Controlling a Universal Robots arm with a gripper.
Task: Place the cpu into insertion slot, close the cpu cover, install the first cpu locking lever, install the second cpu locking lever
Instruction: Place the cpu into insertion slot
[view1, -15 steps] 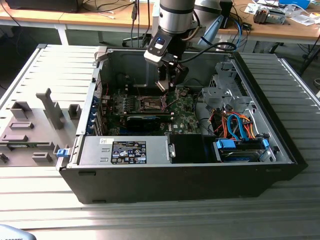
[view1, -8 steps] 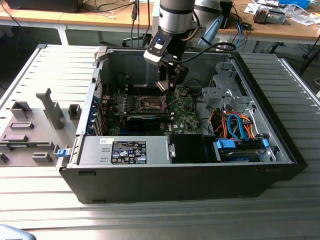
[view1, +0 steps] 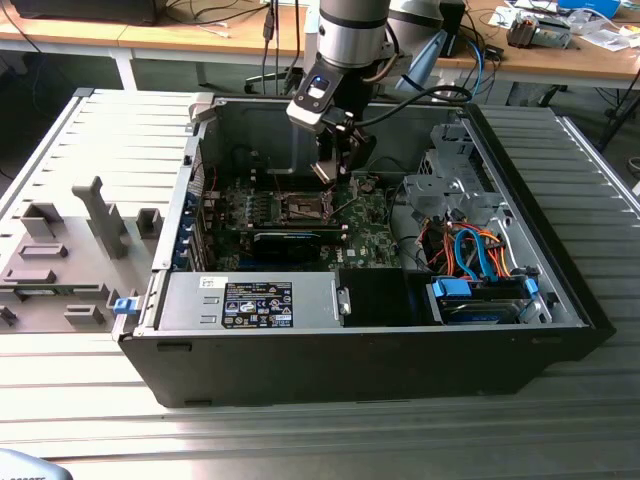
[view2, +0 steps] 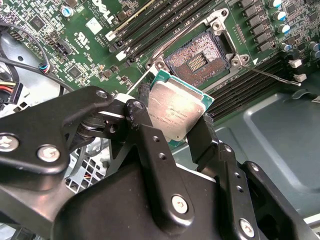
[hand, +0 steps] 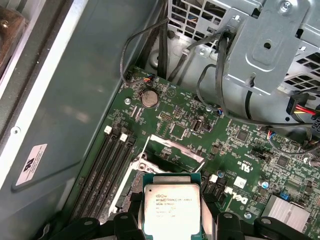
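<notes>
Pincer (view1: 335, 165), sole one on the arm: hangs inside the open computer case (view1: 565, 270), in the upper middle of the exterior view, above the green board (view1: 375, 238). State: drawn in narrow, its black fingers (view2: 142, 125) clamped on two opposite edges of the chip (view2: 177, 107). Chip: pale silver square plate on a green backing, held clear of the board with its flat metal face turned to both wrist cameras. It is not seated. Socket (view2: 197, 57): open, its brownish contact field bare inside a dark metal rim. In the exterior view it sits at centre frame, just below the pincer and a little toward the exterior view's left. In the second wrist view it lies just beyond the chip's far edge, near but apart. Orientation, by judgement: the chip is square and has no long axis, and its edges look clearly turned from the socket rim, so what separates them appears to be a twist and a short sideways offset plus height. Lever (view2: 275, 76): thin metal rod reaching out from a socket corner, clear of the opening. Memory slots (view2: 165, 22): long dark rows flanking the socket. Grey labelled box (view1: 250, 300): lower left of centre, exterior view. Orange and blue cables (view1: 470, 250): right of centre.
</notes>
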